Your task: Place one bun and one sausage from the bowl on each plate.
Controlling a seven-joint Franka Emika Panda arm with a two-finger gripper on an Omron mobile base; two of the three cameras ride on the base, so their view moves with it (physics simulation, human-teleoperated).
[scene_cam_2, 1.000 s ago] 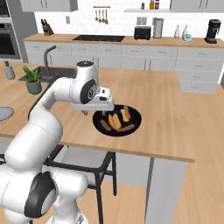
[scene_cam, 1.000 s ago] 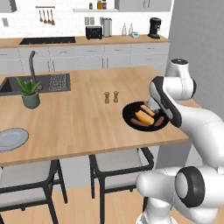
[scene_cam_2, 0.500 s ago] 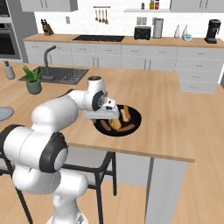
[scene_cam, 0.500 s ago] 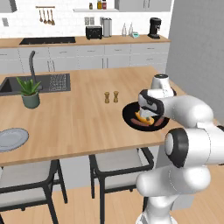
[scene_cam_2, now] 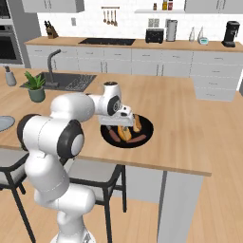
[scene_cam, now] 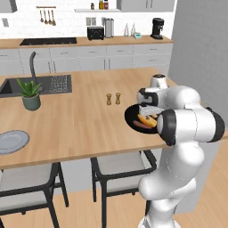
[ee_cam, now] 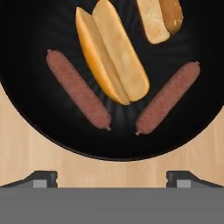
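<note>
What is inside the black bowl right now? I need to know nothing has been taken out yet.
In the hand view the bowl holds two buns, one central and one cut off at the frame's top, plus two sausages. The claw hovers open above them.

White arm (scene_cam_2: 71, 111), dark joints

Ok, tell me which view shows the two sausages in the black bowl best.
The hand view: it looks straight down into the bowl, with one sausage left of the middle bun and the other sausage right of it, both whole. In the base views the white arm hides part of the bowl, and the sausages show as small reddish slivers.
</note>
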